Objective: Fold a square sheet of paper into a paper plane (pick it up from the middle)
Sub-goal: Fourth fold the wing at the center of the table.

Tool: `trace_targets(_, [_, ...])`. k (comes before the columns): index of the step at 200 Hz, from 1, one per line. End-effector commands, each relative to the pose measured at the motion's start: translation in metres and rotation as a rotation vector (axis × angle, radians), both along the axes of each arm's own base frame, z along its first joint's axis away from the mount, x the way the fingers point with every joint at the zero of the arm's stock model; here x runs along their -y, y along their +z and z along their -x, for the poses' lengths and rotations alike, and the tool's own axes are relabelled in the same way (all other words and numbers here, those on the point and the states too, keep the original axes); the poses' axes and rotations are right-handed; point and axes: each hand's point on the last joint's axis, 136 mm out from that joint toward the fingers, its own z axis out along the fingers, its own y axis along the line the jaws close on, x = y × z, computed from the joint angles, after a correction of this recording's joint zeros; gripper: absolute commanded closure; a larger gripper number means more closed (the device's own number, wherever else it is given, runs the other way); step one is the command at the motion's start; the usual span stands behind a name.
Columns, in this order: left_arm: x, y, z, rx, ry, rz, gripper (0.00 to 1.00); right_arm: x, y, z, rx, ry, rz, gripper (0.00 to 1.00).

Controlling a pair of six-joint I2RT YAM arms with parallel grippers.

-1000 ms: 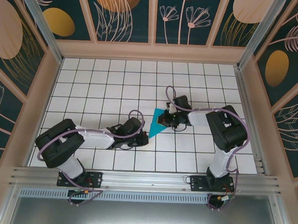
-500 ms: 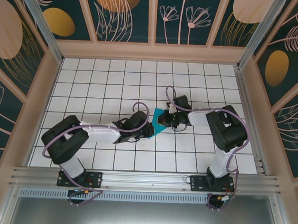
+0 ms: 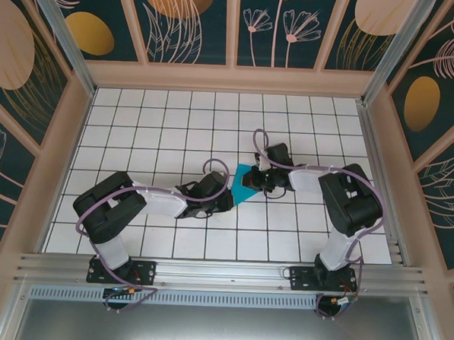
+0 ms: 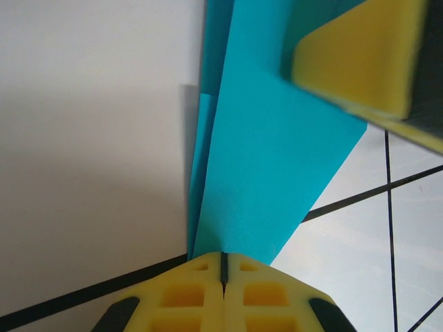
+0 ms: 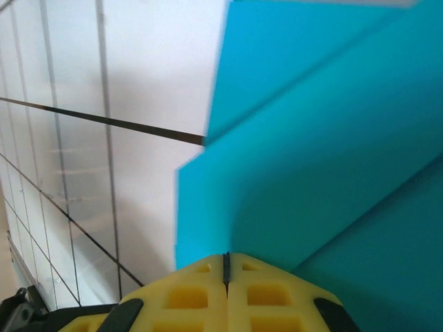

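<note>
The square sheet of paper [image 3: 241, 187] lies on the white tiled table as a folded, pointed cyan wedge with overlapping layers [image 5: 325, 152]. My left gripper [image 3: 229, 200] is shut, its yellow fingertips [image 4: 223, 259] set against the narrow pointed end of the paper [image 4: 277, 152]. My right gripper [image 3: 253, 183] is shut too, its tips [image 5: 225, 257] resting on the wide end over a crease between two layers. In the left wrist view a yellow finger of the right gripper [image 4: 360, 55] stands on the far part of the paper. Nothing is clamped between either pair of jaws.
The table [image 3: 161, 128] is a grid of white tiles with black lines, boxed in by beige-framed patterned walls [image 3: 69, 131]. An aluminium rail [image 3: 221, 272] carries both arm bases at the near edge. Purple cables loop over both arms.
My left arm has reached to the right, bringing its shut gripper up to the paper's pointed near end. The right gripper has stayed on the paper.
</note>
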Motion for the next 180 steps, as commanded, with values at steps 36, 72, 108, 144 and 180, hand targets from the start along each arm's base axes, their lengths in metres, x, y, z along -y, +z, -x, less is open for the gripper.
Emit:
trace_targets(36, [-0.022, -0.032, 0.027, -0.114, -0.015, -0.090, 1.00, -0.011, 0.001, 0.016, 0.051, 0.063, 0.032, 1.00])
trace_targets(72, [-0.024, -0.033, 0.029, -0.125, -0.012, -0.100, 1.00, -0.026, -0.014, 0.029, 0.016, 0.150, 0.037, 1.00])
trace_targets(108, [-0.034, -0.041, 0.039, -0.170, -0.005, -0.134, 1.00, -0.012, -0.030, 0.009, 0.009, 0.132, 0.076, 1.00])
trace_targets(144, [-0.048, -0.053, 0.055, -0.239, 0.009, -0.152, 1.00, 0.030, -0.040, -0.035, 0.005, -0.003, 0.095, 1.00])
trace_targets(180, [-0.054, -0.056, 0.063, -0.259, 0.014, -0.141, 1.00, 0.068, -0.041, -0.081, 0.026, -0.135, 0.111, 1.00])
